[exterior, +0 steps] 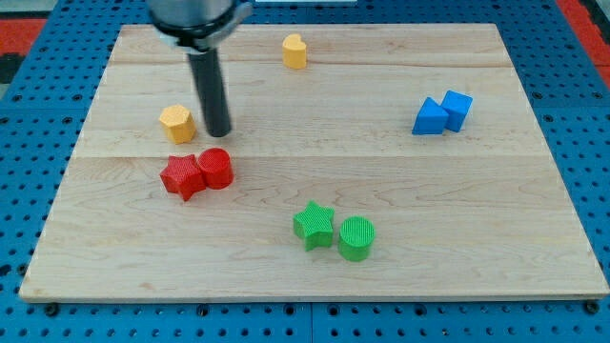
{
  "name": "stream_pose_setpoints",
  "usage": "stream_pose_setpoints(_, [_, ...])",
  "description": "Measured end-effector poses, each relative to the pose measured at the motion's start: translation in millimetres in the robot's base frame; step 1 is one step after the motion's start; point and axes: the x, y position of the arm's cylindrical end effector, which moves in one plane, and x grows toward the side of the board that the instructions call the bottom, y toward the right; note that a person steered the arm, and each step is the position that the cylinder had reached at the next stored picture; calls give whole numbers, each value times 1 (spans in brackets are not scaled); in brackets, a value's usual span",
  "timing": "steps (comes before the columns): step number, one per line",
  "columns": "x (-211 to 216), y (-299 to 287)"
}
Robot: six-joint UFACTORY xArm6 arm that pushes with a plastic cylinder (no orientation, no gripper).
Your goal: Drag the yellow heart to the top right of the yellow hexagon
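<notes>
The yellow heart (294, 51) sits near the board's top edge, well apart from the yellow hexagon (177, 124) at the view's left. The tip (218, 132), a bare rod without fingers, stands just right of the hexagon, above 2 touching red blocks (198, 172).

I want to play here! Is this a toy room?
Probably not: it looks like a robot test bench. A rod, my tip beside the yellow hexagon, pushes blocks on a wooden board set on a blue pegboard.
</notes>
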Motion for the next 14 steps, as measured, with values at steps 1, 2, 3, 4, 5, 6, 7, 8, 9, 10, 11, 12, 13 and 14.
stream_pose_setpoints(1, [0,-38])
stream_pose_setpoints(2, [-8,-47])
stream_pose_setpoints(3, [-66,54])
stream_pose_setpoints(4, [-117,168])
stream_pose_setpoints(5, [-168,191])
stream_pose_setpoints(6, [-168,140])
stream_pose_setpoints(7, [-146,65])
stream_pose_setpoints(8, [-101,0])
stream_pose_setpoints(9, [-69,-46])
stream_pose_setpoints(10, [-62,-51])
stream_pose_setpoints(11, [-66,-51])
stream_pose_setpoints(12, [-66,-51])
stream_pose_setpoints(13, [-66,-51])
stream_pose_setpoints(14, [-67,-51])
